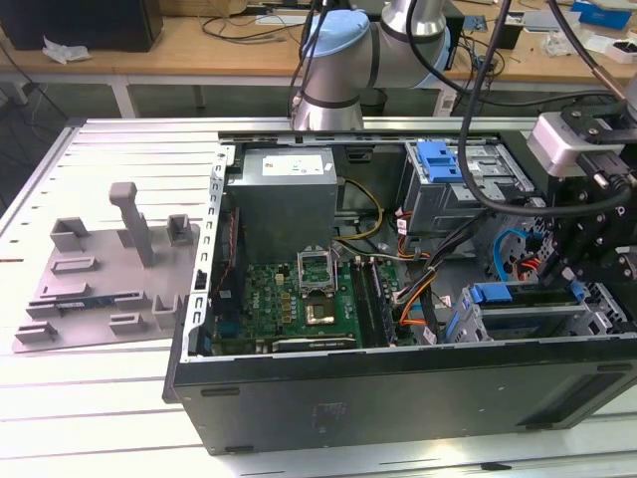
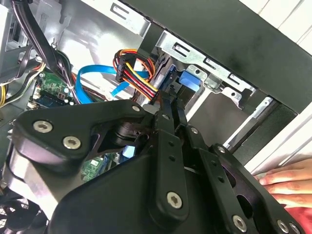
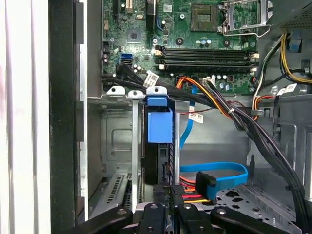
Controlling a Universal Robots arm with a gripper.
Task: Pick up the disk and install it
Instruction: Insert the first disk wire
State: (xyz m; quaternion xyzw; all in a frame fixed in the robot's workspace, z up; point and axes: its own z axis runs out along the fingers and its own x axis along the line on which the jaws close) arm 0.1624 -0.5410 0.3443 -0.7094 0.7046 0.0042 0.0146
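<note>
Hidden stuff first: in the exterior view the gripper (image 1: 582,274) end was buried behind its own black body and cable loops at the exterior view's right, down in the open computer case (image 1: 398,398), so I got nothing on the tips there. In the second wrist view the gripper (image 2: 171,109) linkage covered most of the picture, and I could not tell how far it was open or whether it had hold of anything. A person's hand (image 2: 287,178) sat on the white surface outside the case wall, cut off at the frame edge. The disk (image 3: 160,126) stood on edge in the metal drive cage (image 3: 117,92), seen end-on in the first wrist view: blue bracket facing me, dark body running down below it, label not visible. Its lower end ran straight into the gripper (image 3: 169,207), which lined up with it; contact was unclear because a bundle of red, yellow and black wires crossed there. In the second wrist view the disk (image 2: 192,80) showed as a blue patch just past the gripper's tip, inside the cage slot. A blue flat cable (image 3: 214,170) looped just beside the disk, the motherboard (image 3: 195,29) lay beyond the cage. The grey power-supply box (image 1: 284,199) was well apart from the gripper, and a grey fixture plate (image 1: 100,279) lay outside the case at the exterior view's left
</note>
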